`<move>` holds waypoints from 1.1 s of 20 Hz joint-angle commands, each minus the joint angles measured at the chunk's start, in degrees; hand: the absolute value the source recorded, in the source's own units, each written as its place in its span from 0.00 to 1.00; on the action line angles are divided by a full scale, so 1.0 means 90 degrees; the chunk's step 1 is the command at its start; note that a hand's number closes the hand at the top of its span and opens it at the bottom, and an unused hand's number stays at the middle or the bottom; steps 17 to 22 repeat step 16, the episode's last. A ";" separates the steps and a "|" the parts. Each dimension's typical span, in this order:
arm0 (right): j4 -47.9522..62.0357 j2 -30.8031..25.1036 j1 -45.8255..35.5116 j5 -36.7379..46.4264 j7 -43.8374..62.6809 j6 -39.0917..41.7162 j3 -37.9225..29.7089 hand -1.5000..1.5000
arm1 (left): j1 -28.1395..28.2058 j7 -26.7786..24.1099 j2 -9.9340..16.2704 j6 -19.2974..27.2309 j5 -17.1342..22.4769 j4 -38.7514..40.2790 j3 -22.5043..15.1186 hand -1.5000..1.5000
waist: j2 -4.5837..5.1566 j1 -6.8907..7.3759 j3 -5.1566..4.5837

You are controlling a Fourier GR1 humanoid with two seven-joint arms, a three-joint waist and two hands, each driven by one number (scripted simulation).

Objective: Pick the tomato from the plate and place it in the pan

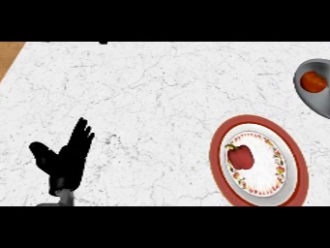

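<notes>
Tomato: lies in the grey pan, far right, so placing looks done | Plate, near right: holds only a red pepper | Left hand: rests near left over the desk, fingers spread, holding nothing | Right hand: out of view.

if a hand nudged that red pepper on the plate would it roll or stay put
The red pepper looks lobed and longer than wide, with a stem, so it would probably rock or slide rather than roll freely. Its skin looks glossy, so it may be slippery. The plate has a raised rim, which would likely stop it.
</notes>
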 commanded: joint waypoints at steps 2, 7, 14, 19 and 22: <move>0.0095 -0.0520 0.0461 -0.0197 -0.0434 0.1529 -0.0126 0.00 | -0.0069 -0.0056 -0.0046 0.0091 -0.0022 0.0137 0.0070 0.50 | -0.0008 -0.0097 -0.0006; -0.0140 -0.0311 0.0905 -0.0164 -0.0823 0.1650 0.0023 0.00 | -0.0091 0.0202 0.0153 -0.0090 0.0144 0.0028 0.0192 0.50 | -0.0063 -0.0077 -0.0017; -0.0277 -0.0439 0.1336 -0.0295 -0.0759 0.1690 0.0058 0.00 | 0.0255 0.0049 0.0077 -0.0025 -0.0039 -0.0053 0.0036 0.50 | -0.0105 -0.0103 -0.0025; -0.0299 -0.0423 0.1133 -0.0382 -0.0503 0.1522 0.0023 0.00 | -0.0031 0.0024 0.0078 -0.0098 0.0022 0.0200 0.0119 0.50 | -0.0090 -0.0104 -0.0030; -0.0299 -0.0423 0.1133 -0.0382 -0.0503 0.1522 0.0023 0.00 | -0.0031 0.0024 0.0078 -0.0098 0.0022 0.0200 0.0119 0.50 | -0.0090 -0.0104 -0.0030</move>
